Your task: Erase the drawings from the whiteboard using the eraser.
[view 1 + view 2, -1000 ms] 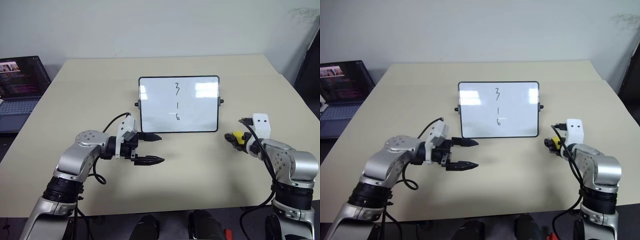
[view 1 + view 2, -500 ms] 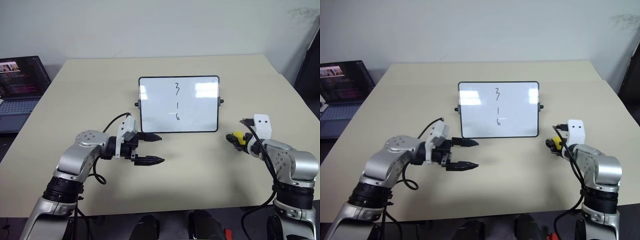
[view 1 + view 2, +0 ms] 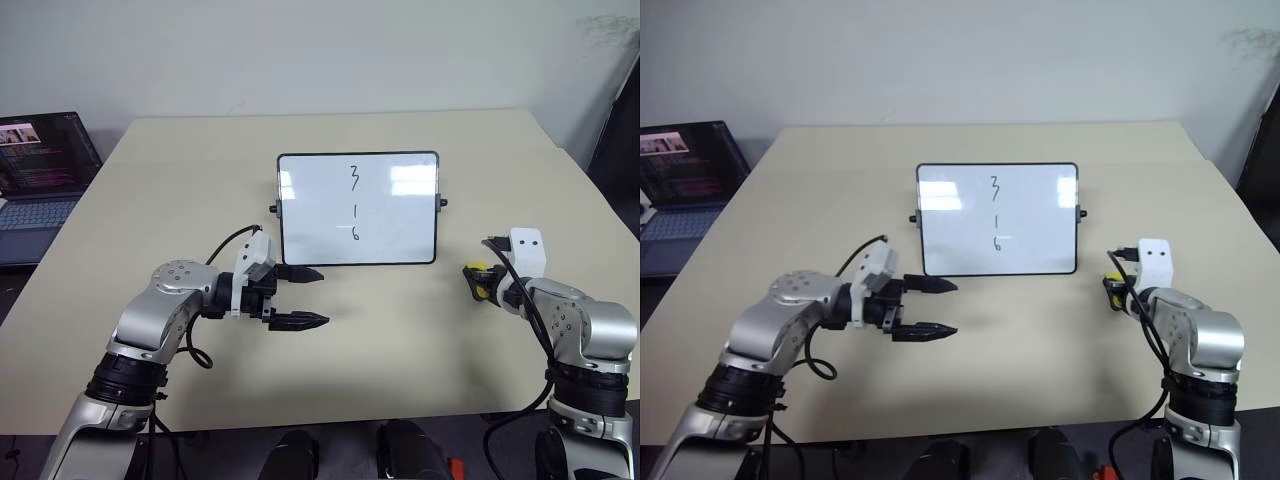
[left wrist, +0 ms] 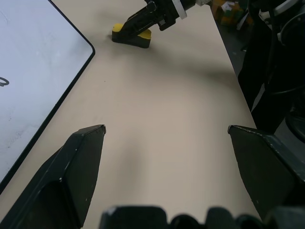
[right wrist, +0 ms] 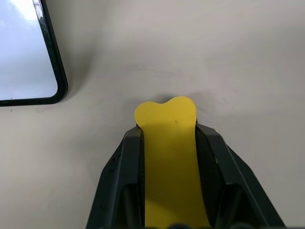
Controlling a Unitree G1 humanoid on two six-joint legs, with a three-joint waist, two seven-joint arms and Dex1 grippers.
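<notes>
The small yellow eraser block with its black part (image 5: 169, 157) is clamped between the two black fingers of the right gripper (image 5: 167, 143), down on the beige table (image 3: 400, 340) just off the lower right corner of the small glossy white whiteboard with the thin black frame (image 3: 320, 240). The soft yellow body is squeezed so that it bulges past the fingertips, which suggests a firm hold; it is best lifted clear of the table before being carried across. The board stands tilted back near the table's middle, and the three thin black handwritten drawings (image 3: 354, 207) are stacked in a column at its centre, untouched. A flat, steady press is likely needed, since the board could tip or slide under a hard stroke. The left gripper (image 3: 303, 297) is held with its fingers spread wide and empty, just beside the board's lower left corner, well placed to brace the frame. The path from eraser to marks is unobstructed. A dark open laptop (image 3: 40, 170) is seen at the far left, well apart.
</notes>
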